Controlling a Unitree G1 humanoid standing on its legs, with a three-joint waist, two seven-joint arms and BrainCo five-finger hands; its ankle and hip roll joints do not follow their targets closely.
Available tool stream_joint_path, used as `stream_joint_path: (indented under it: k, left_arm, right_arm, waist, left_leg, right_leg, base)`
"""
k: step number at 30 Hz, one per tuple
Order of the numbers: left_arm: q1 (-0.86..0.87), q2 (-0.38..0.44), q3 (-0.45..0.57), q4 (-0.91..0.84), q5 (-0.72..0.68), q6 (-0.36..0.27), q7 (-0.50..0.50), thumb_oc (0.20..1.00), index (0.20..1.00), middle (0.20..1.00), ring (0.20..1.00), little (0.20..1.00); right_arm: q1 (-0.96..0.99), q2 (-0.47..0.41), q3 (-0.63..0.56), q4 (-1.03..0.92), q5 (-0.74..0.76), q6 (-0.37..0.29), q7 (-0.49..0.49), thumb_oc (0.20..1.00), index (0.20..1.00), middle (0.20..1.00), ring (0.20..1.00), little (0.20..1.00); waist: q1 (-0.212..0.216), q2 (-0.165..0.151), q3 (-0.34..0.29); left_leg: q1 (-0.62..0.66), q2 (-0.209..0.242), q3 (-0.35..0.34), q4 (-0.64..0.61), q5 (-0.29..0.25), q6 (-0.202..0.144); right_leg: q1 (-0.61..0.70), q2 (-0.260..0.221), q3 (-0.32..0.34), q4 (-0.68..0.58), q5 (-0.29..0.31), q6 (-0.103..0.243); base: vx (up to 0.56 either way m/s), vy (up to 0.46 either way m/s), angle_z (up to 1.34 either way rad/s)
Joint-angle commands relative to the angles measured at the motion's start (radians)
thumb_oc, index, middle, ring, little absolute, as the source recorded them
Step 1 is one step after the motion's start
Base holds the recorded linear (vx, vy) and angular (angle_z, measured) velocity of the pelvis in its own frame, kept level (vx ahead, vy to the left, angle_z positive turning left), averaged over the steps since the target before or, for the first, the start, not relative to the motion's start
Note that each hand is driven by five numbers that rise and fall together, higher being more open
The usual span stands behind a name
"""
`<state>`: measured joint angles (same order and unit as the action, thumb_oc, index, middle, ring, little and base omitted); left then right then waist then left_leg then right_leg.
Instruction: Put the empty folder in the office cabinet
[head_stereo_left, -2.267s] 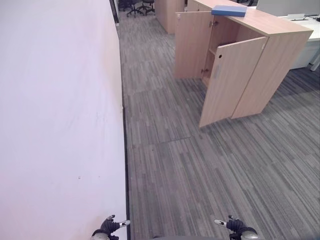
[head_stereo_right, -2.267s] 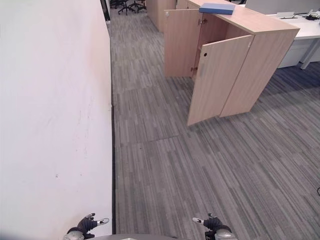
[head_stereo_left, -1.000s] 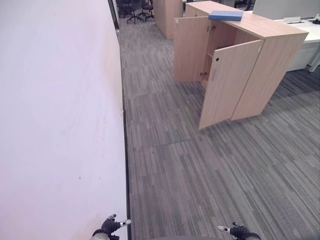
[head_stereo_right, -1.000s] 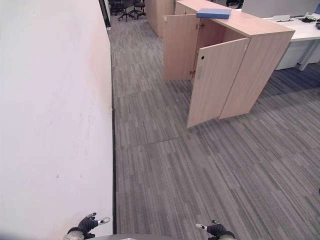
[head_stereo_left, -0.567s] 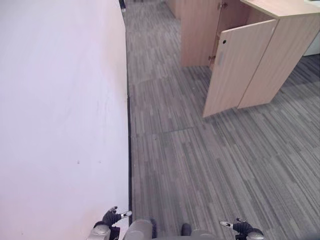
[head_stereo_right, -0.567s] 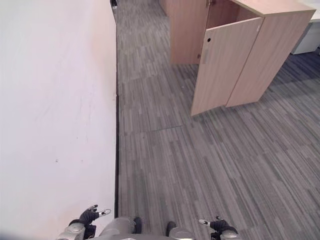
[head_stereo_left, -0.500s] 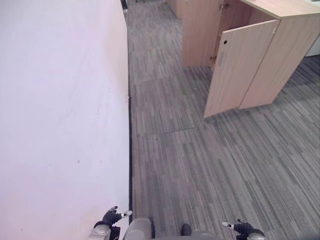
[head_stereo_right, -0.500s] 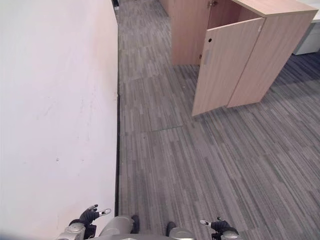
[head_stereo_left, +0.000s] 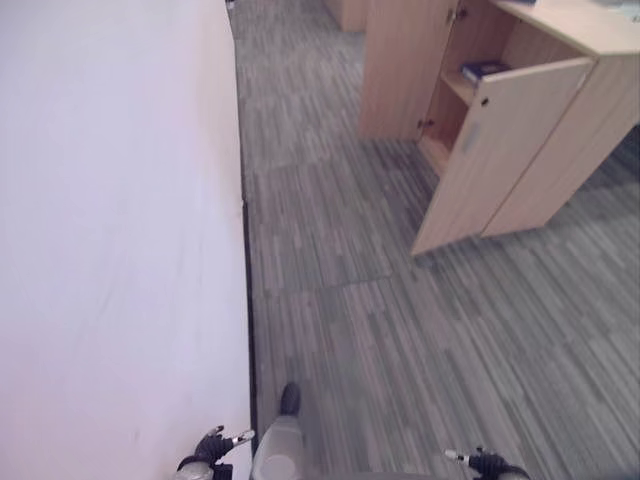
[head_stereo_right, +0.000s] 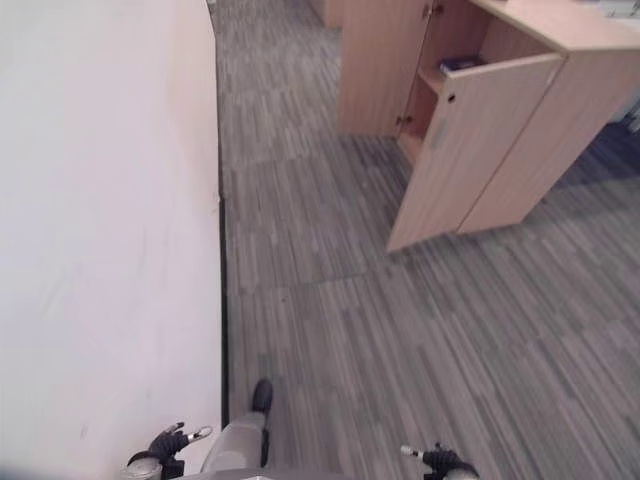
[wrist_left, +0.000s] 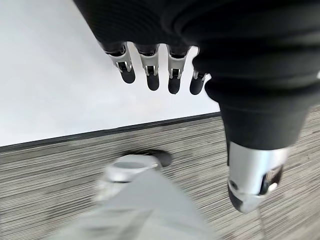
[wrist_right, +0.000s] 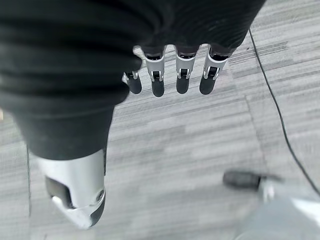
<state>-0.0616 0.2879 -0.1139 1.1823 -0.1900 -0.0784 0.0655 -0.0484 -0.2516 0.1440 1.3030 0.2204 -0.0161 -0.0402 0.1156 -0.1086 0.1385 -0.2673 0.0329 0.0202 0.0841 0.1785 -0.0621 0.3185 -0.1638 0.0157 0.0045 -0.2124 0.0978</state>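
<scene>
Folder, left eye view: dark blue item (head_stereo_left: 484, 69) lies flat on the shelf inside the office cabinet (head_stereo_left: 600, 90), far ahead on my right; too small to tell if it is the empty folder.
Cabinet, left eye view: light wood, both doors open. Near door (head_stereo_left: 500, 150) swings out toward the carpet floor (head_stereo_left: 380, 300), far door (head_stereo_left: 400, 65) stands open on the other side of the opening.
Wall, left eye view: white wall (head_stereo_left: 110, 230) runs along my left, dark skirting line at its foot.
Hands, left eye view: my left hand (head_stereo_left: 213, 445) at the bottom edge next to the wall, my right hand (head_stereo_left: 483, 462) at the bottom edge, well apart. Both are far from the cabinet and hold nothing.
Right eye view: same scene. Blue item (head_stereo_right: 461, 63) on the shelf behind the near door (head_stereo_right: 470, 145). My left hand (head_stereo_right: 170, 441) and right hand (head_stereo_right: 437, 459) sit low at the bottom edge.
Left wrist view: my left hand (wrist_left: 150, 55) has fingers (wrist_left: 152, 75) hanging straight in a row, thumb (wrist_left: 252, 180) apart from them, nothing in the grasp. White wall (wrist_left: 60, 85) and striped carpet (wrist_left: 50, 170) past them.
Right wrist view: my right hand (wrist_right: 165, 50) has fingers (wrist_right: 183, 75) straight and relaxed, thumb (wrist_right: 77, 192) off to one side, empty. Grey carpet (wrist_right: 190, 145) past the fingers.
</scene>
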Motion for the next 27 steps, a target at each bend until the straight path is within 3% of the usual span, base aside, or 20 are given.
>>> stream_joint_path:
  k: [1, 2, 3, 4, 6, 7, 9, 12, 13, 16, 17, 18, 19, 20, 21, 22, 23, 24, 26, 27]
  left_arm:
    - [-0.011, 0.053, -0.008, -0.034, -0.018, -0.030, 0.022, 1.000, 1.000, 1.000, 1.000, 1.000]
    - [-0.026, 0.059, -0.016, -0.040, -0.018, -0.027, 0.024, 1.000, 1.000, 1.000, 1.000, 1.000]
    - [-0.036, 0.060, -0.023, -0.043, -0.017, -0.027, 0.024, 1.000, 1.000, 1.000, 1.000, 1.000]
    - [-0.050, 0.061, -0.036, -0.043, -0.007, -0.018, 0.032, 1.000, 1.000, 1.000, 1.000, 1.000]
    - [-0.048, 0.061, -0.031, -0.047, -0.018, -0.020, 0.030, 1.000, 1.000, 1.000, 1.000, 1.000]
    - [-0.063, 0.065, -0.023, -0.046, -0.034, -0.026, 0.030, 1.000, 1.000, 1.000, 1.000, 1.000]
    - [-0.072, 0.060, -0.027, -0.041, -0.026, -0.027, 0.025, 1.000, 1.000, 1.000, 1.000, 1.000]
    - [-0.079, 0.054, -0.042, -0.046, -0.016, -0.032, 0.021, 1.000, 1.000, 1.000, 1.000, 1.000]
    - [-0.080, 0.043, -0.049, -0.041, 0.006, -0.034, 0.020, 1.000, 1.000, 1.000, 1.000, 1.000]
    - [-0.063, 0.039, -0.059, -0.039, 0.028, -0.040, 0.012, 1.000, 1.000, 1.000, 1.000, 1.000]
    - [-0.166, 0.104, -0.122, -0.070, 0.159, -0.065, 0.139, 1.000, 1.000, 1.000, 1.000, 1.000]
    - [-0.166, 0.105, -0.123, -0.069, 0.159, -0.065, 0.139, 1.000, 1.000, 1.000, 1.000, 1.000]
    - [-0.100, 0.057, -0.072, -0.024, 0.102, -0.045, 0.083, 1.000, 1.000, 1.000, 1.000, 1.000]
    - [-0.049, 0.014, -0.097, 0.010, 0.134, -0.042, 0.077, 1.000, 1.000, 1.000, 1.000, 1.000]
    - [-0.049, 0.013, -0.097, 0.010, 0.134, -0.042, 0.077, 1.000, 1.000, 1.000, 1.000, 1.000]
    - [-0.043, -0.007, -0.112, -0.006, 0.132, -0.042, 0.075, 1.000, 1.000, 1.000, 1.000, 1.000]
    - [-0.043, -0.008, -0.112, -0.007, 0.132, -0.041, 0.075, 1.000, 1.000, 1.000, 1.000, 1.000]
    - [-0.045, -0.014, -0.120, -0.032, 0.125, -0.042, 0.072, 1.000, 1.000, 1.000, 1.000, 1.000]
    - [-0.044, -0.015, -0.125, -0.049, 0.119, -0.041, 0.066, 1.000, 1.000, 1.000, 1.000, 1.000]
    - [-0.044, -0.017, -0.129, -0.077, 0.088, -0.043, 0.056, 1.000, 1.000, 1.000, 1.000, 1.000]
  right_arm:
    - [-0.033, -0.040, -0.018, -0.046, 0.064, -0.023, -0.001, 1.000, 1.000, 1.000, 1.000, 1.000]
    - [-0.047, -0.037, -0.009, -0.054, 0.062, -0.022, 0.000, 1.000, 1.000, 1.000, 1.000, 1.000]
    - [-0.052, -0.036, -0.007, -0.060, 0.061, -0.023, -0.001, 1.000, 1.000, 1.000, 1.000, 1.000]
    - [-0.058, -0.033, -0.037, -0.059, 0.087, -0.028, -0.015, 1.000, 1.000, 1.000, 1.000, 1.000]
    - [-0.052, -0.032, -0.070, -0.050, 0.128, -0.034, -0.022, 1.000, 1.000, 1.000, 1.000, 1.000]
    - [-0.042, -0.037, -0.103, -0.030, 0.178, -0.038, -0.029, 1.000, 1.000, 1.000, 1.000, 1.000]
    - [-0.029, -0.047, -0.108, -0.011, 0.172, -0.033, -0.031, 1.000, 1.000, 1.000, 1.000, 1.000]
    - [-0.003, -0.062, -0.117, 0.009, 0.170, -0.028, -0.031, 1.000, 1.000, 1.000, 1.000, 1.000]
    - [0.014, -0.065, -0.116, 0.024, 0.145, -0.015, -0.027, 1.000, 1.000, 1.000, 1.000, 1.000]
    - [0.054, -0.066, -0.117, 0.038, 0.110, -0.010, -0.021, 1.000, 1.000, 1.000, 1.000, 1.000]
    - [0.078, -0.064, -0.097, 0.035, 0.106, -0.015, -0.017, 1.000, 1.000, 1.000, 1.000, 1.000]
    - [0.078, -0.064, -0.097, 0.035, 0.106, -0.015, -0.018, 1.000, 1.000, 1.000, 1.000, 1.000]
    - [0.094, -0.060, -0.114, 0.029, 0.108, -0.030, -0.031, 1.000, 1.000, 1.000, 1.000, 1.000]
    - [0.103, -0.061, -0.117, 0.041, 0.102, -0.026, -0.035, 1.000, 1.000, 1.000, 1.000, 1.000]
    - [0.104, -0.061, -0.117, 0.041, 0.102, -0.027, -0.035, 1.000, 1.000, 1.000, 1.000, 1.000]
    - [0.087, -0.083, -0.126, 0.038, 0.109, -0.029, -0.035, 1.000, 1.000, 1.000, 1.000, 1.000]
    - [0.087, -0.083, -0.126, 0.038, 0.110, -0.029, -0.035, 1.000, 1.000, 1.000, 1.000, 1.000]
    - [0.072, -0.093, -0.129, 0.021, 0.118, -0.035, -0.034, 1.000, 1.000, 1.000, 1.000, 1.000]
    - [0.061, -0.099, -0.130, 0.011, 0.128, -0.035, -0.035, 1.000, 1.000, 1.000, 1.000, 1.000]
    - [0.043, -0.115, -0.144, -0.010, 0.166, -0.039, -0.036, 1.000, 1.000, 1.000, 1.000, 1.000]
  waist:
    - [0.049, 0.037, -0.023]
    - [0.042, 0.048, -0.014]
    - [0.028, 0.053, -0.006]
    - [-0.013, 0.092, 0.018]
    - [-0.060, 0.125, 0.041]
    - [-0.122, 0.140, 0.067]
    - [-0.144, 0.126, 0.062]
    - [-0.192, 0.106, 0.058]
    - [-0.217, 0.117, 0.062]
    - [-0.241, 0.123, 0.049]
    - [-0.267, 0.116, 0.027]
    - [-0.265, 0.122, 0.027]
    - [-0.273, 0.125, 0.015]
    - [-0.282, 0.145, 0.012]
    - [-0.284, 0.147, 0.011]
    - [-0.300, 0.180, 0.004]
    - [-0.301, 0.181, 0.005]
    - [-0.300, 0.174, 0.017]
    - [-0.295, 0.171, 0.030]
    - [-0.281, 0.153, 0.050]
  left_leg:
    - [-0.084, 0.079, -0.011, 0.068, -0.048, -0.041]
    - [-0.053, 0.077, -0.001, 0.059, -0.065, -0.021]
    - [-0.016, 0.070, 0.004, 0.049, -0.089, -0.008]
    - [0.076, 0.077, 0.015, 0.016, -0.120, 0.017]
    - [0.160, 0.062, 0.001, -0.026, -0.138, 0.038]
    - [0.269, 0.022, -0.030, -0.085, -0.164, 0.046]
    - [0.317, -0.002, -0.037, -0.100, -0.203, 0.041]
    - [0.417, -0.045, -0.090, -0.118, -0.277, 0.035]
    - [0.488, -0.039, -0.117, -0.127, -0.327, 0.027]
    - [0.560, -0.037, -0.120, -0.130, -0.378, 0.020]
    - [0.592, -0.043, -0.119, -0.135, -0.385, 0.014]
    - [0.596, -0.037, -0.117, -0.136, -0.392, 0.015]
    - [0.612, -0.034, -0.124, -0.129, -0.388, 0.008]
    - [0.602, -0.006, -0.127, -0.096, -0.382, -0.019]
    - [0.600, -0.005, -0.129, -0.095, -0.383, -0.020]
    - [0.561, 0.029, -0.093, 0.023, -0.288, -0.083]
    - [0.560, 0.030, -0.094, 0.025, -0.290, -0.084]
    - [0.504, 0.017, -0.103, 0.139, -0.202, -0.113]
    - [0.462, 0.014, -0.099, 0.229, -0.171, -0.124]
    - [0.401, -0.002, -0.078, 0.347, -0.134, -0.130]
  right_leg:
    - [-0.066, -0.028, 0.105, 0.241, 0.201, 0.119]
    - [-0.120, -0.021, 0.110, 0.339, 0.293, 0.127]
    - [-0.157, -0.016, 0.090, 0.416, 0.327, 0.124]
    - [-0.248, 0.014, 0.055, 0.562, 0.384, 0.118]
    - [-0.362, 0.086, 0.034, 0.694, 0.299, 0.116]
    - [-0.478, 0.148, -0.006, 0.628, 0.229, 0.101]
    - [-0.492, 0.127, -0.037, 0.446, 0.188, 0.082]
    - [-0.540, 0.123, -0.023, 0.180, 0.228, 0.075]
    - [-0.559, 0.100, -0.044, 0.059, 0.288, 0.089]
    - [-0.569, 0.067, -0.086, 0.026, 0.315, 0.098]
    - [-0.558, 0.063, -0.082, 0.041, 0.337, 0.087]
    - [-0.555, 0.069, -0.082, 0.041, 0.330, 0.088]
    - [-0.555, 0.069, -0.077, 0.055, 0.344, 0.077]
    - [-0.545, 0.078, -0.091, 0.075, 0.343, 0.064]
    - [-0.546, 0.078, -0.093, 0.075, 0.342, 0.063]
    - [-0.504, 0.095, -0.118, 0.067, 0.307, 0.037]
    - [-0.503, 0.096, -0.119, 0.066, 0.307, 0.036]
    - [-0.482, 0.092, -0.111, 0.060, 0.306, 0.021]
    - [-0.464, 0.093, -0.104, 0.059, 0.291, 0.012]
    - [-0.420, 0.089, -0.082, 0.050, 0.261, -0.011]
  base:
    - [0.35, 0.302, 0.20]
    - [0.40, 0.349, 0.01]
    - [0.43, 0.414, -0.11]
    - [0.48, 0.434, 0.11]
    - [0.58, 0.396, 0.21]
    - [0.70, 0.255, 0.24]
    - [0.60, 0.082, 0.44]
    - [0.62, -0.061, 0.42]
    - [0.68, -0.104, 0.55]
    - [0.51, -0.101, 0.71]
    - [0.38, -0.085, 0.35]
    - [0.42, -0.096, 0.18]
    - [0.38, -0.117, 0.40]
    - [0.35, -0.126, 0.34]
    - [0.43, -0.214, 0.14]
    - [0.27, -0.136, -0.09]
    - [0.30, -0.196, 0.14]
    - [0.11, -0.110, 0.21]
    - [0.15, -0.120, 0.07]
    - [0.31, -0.116, -0.42]
